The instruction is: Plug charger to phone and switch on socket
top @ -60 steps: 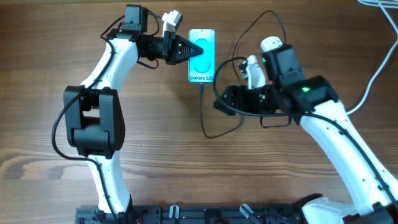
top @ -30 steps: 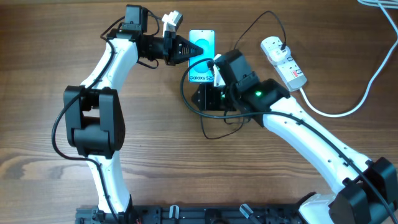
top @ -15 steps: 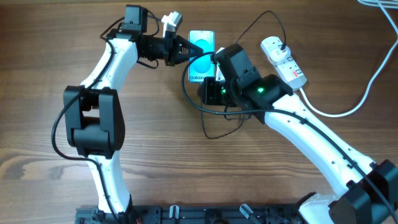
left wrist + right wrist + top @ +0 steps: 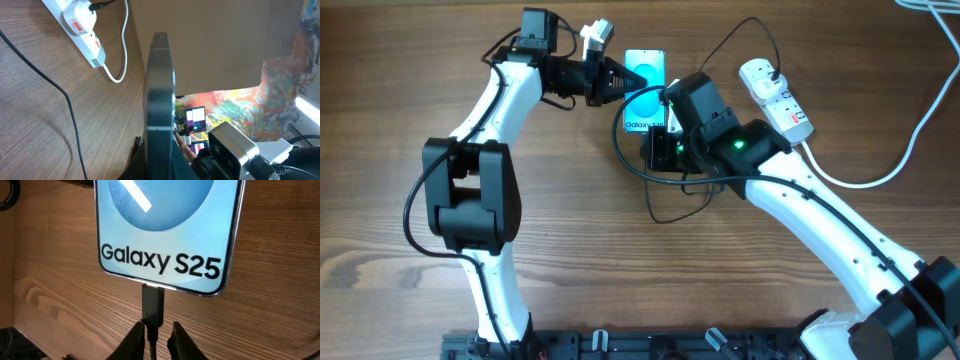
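The phone (image 4: pixel 648 66), cyan screen up, is held by its side in my left gripper (image 4: pixel 620 80); the left wrist view shows it edge-on (image 4: pixel 160 85) with the gripper (image 4: pixel 157 150) shut on it. The charger's black connector (image 4: pixel 152 305) sits in the phone's (image 4: pixel 165 225) lower edge, below the "Galaxy S25" lettering. My right gripper (image 4: pixel 155 330) straddles that connector. One finger touches it and a slim gap shows at the other. Its thin black cable (image 4: pixel 650 200) loops across the table to the socket (image 4: pixel 775 95), a white strip at the right.
A thick white cord (image 4: pixel 910 150) runs from the socket toward the right table edge. The socket (image 4: pixel 80 25) and black cable (image 4: pixel 65 95) also show in the left wrist view. Bare wood lies in front of both arms.
My right arm swung left from beside the socket to the phone's lower end, and its jaws have narrowed around the connector. The left arm and phone have stayed put.
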Robot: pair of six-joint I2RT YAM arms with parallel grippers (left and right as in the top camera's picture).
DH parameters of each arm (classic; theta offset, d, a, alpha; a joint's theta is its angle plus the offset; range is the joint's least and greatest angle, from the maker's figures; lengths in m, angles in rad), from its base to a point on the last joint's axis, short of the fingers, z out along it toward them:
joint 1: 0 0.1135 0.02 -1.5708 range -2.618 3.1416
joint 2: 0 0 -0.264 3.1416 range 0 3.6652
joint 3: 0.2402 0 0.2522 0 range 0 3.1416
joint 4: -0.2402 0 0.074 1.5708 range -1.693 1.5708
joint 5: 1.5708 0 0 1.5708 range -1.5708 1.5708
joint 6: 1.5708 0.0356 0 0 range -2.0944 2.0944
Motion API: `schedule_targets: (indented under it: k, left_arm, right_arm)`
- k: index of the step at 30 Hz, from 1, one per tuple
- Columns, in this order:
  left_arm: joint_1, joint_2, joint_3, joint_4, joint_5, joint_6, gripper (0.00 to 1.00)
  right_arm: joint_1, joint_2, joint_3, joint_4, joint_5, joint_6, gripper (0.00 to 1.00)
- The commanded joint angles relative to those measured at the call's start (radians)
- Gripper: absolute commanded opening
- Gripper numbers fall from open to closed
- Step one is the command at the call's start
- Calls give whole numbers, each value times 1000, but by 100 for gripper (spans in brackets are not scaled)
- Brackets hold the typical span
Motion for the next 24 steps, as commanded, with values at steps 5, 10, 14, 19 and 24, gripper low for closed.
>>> schedule_targets:
  k: [5,10,14,19,24]
  left_arm:
    - [2,-35,2,-1,34,-14,4]
    - [2,-35,2,-1,52,-13,4]
    - [2,-35,2,0,76,-13,4]
    - [2,-35,2,-1,76,-14,4]
    - [2,-35,2,-5,76,-14,4]
  right_arm:
    - [0,6,21,-5,-17,10,17]
    - [0,6,21,6,-17,10,16]
    - [0,6,21,18,-17,23,15]
    - [0,6,21,20,-17,28,13]
    - [0,6,21,20,-21,29,12]
